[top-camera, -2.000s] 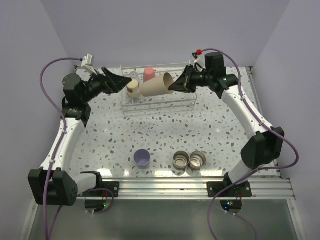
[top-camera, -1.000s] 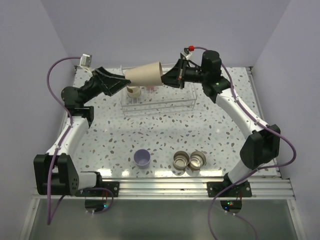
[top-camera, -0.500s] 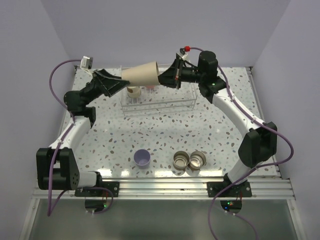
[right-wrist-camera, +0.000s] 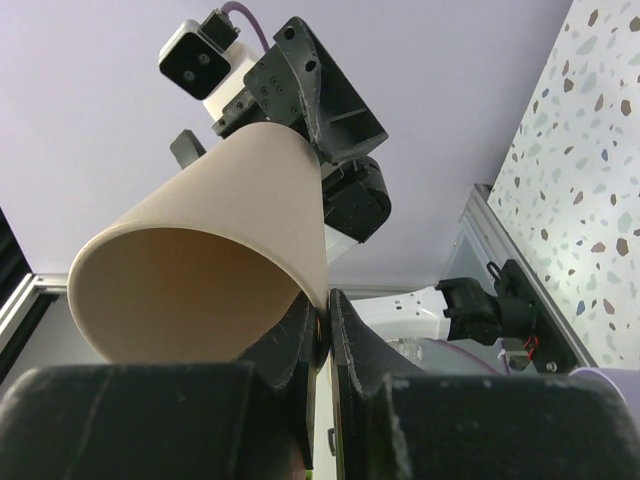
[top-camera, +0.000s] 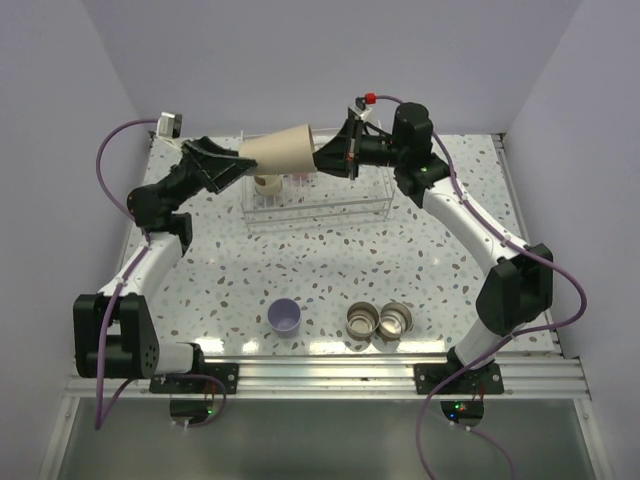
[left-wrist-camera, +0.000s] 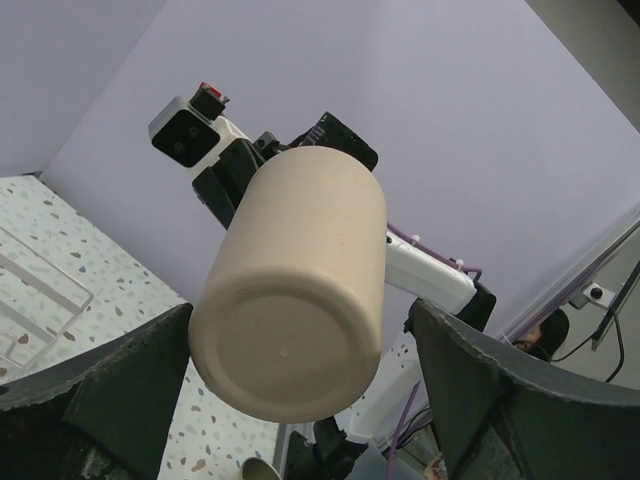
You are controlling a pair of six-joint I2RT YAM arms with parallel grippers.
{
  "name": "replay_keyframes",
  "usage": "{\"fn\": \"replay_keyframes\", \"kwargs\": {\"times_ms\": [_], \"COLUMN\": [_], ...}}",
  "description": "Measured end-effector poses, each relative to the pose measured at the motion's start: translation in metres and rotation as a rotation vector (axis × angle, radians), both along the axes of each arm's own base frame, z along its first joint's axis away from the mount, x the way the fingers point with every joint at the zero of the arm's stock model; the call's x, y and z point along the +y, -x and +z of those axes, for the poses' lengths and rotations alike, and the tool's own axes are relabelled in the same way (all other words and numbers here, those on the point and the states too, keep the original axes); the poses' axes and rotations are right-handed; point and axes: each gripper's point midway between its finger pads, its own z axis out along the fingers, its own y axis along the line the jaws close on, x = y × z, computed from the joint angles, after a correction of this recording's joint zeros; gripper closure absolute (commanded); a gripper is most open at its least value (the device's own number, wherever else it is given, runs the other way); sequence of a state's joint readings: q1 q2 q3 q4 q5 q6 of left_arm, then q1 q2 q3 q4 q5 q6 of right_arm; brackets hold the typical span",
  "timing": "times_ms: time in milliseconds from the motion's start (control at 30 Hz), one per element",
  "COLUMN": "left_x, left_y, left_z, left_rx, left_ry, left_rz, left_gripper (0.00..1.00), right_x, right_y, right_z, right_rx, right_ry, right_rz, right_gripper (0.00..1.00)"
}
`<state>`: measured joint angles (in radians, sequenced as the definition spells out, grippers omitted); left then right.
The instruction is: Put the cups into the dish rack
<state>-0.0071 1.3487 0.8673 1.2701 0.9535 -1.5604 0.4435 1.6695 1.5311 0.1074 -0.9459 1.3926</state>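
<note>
The large beige cup (top-camera: 281,150) hangs on its side above the clear wire dish rack (top-camera: 384,196), base toward the left. My right gripper (top-camera: 325,158) is shut on its rim (right-wrist-camera: 322,300), one finger inside the mouth and one outside. My left gripper (top-camera: 236,165) stands open with the cup's base (left-wrist-camera: 290,350) between its fingers (left-wrist-camera: 130,390), not touching them. In the rack a cream-coloured cup sits by a coral-red cup (top-camera: 298,180). The lavender cup (top-camera: 285,316) and two steel cups (top-camera: 364,321) (top-camera: 396,320) stand near the front edge.
The rack stands at the back of the speckled table (top-camera: 420,260), near the rear wall. Rack wires (left-wrist-camera: 40,290) show low on the left in the left wrist view. Both arm bases sit on the rail (top-camera: 330,375) at the front.
The right arm has carried the beige cup up out of the rack and a little leftward. The left gripper rose with it and now brackets the cup's base.
</note>
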Motion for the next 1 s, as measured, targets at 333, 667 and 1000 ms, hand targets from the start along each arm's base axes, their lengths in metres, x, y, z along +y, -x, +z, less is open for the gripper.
{"fn": "replay_keyframes", "kwargs": {"times_ms": [333, 667, 1000], "left_x": [0.001, 0.0, 0.0], "left_y": [-0.003, -0.006, -0.019], "left_z": [-0.002, -0.007, -0.021], "left_rx": [0.011, 0.023, 0.076], "left_ry": [0.012, 0.001, -0.042], "left_rz": [0.012, 0.021, 0.054], "left_gripper": [0.61, 0.93, 1.0], "right_x": [0.001, 0.001, -0.009], "right_y": [0.002, 0.002, 0.009], "right_z": [-0.003, -0.012, -0.042], "right_rx": [0.002, 0.022, 0.025], "right_ry": [-0.003, 0.013, 0.147], "right_rz": [0.008, 0.008, -0.008], "right_gripper": [1.0, 0.61, 0.2]}}
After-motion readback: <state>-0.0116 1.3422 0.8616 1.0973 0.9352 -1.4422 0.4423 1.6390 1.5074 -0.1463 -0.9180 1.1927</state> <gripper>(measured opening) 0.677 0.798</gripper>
